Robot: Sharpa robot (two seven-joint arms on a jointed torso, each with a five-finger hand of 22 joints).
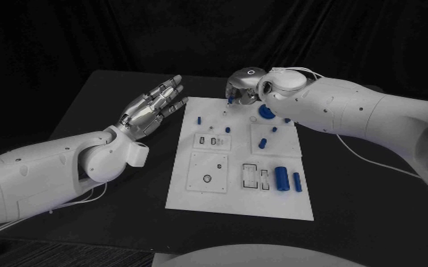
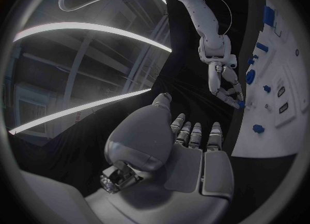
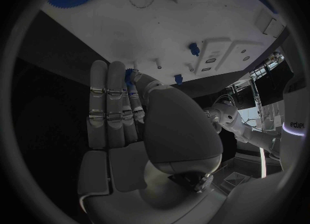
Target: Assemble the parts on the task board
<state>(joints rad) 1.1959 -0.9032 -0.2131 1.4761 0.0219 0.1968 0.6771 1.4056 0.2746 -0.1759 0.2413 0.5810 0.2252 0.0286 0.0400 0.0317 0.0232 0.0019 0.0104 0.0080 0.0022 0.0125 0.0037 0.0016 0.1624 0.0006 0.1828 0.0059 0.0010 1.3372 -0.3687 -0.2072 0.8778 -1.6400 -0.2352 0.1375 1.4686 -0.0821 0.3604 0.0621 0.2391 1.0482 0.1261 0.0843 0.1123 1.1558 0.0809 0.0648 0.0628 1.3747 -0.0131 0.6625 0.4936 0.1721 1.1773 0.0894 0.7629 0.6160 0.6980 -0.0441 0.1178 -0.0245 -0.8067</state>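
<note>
- Head view: the white task board (image 1: 239, 202) lies mid-table with blue parts scattered on it, among them a blue gear (image 1: 266, 112) near the far edge and two blue cylinders (image 1: 282, 178) near the front. Left hand (image 1: 153, 107) hovers beside the board's left edge, fingers straight and apart, holding nothing. Right hand (image 1: 242, 86) is bent over the board's far edge.
- Left wrist view: right hand's fingertips (image 2: 236, 101) seem to pinch a small blue part (image 2: 241, 104).
- Right wrist view: that blue part (image 3: 129, 74) sits between thumb and fingers, above the board.
</note>
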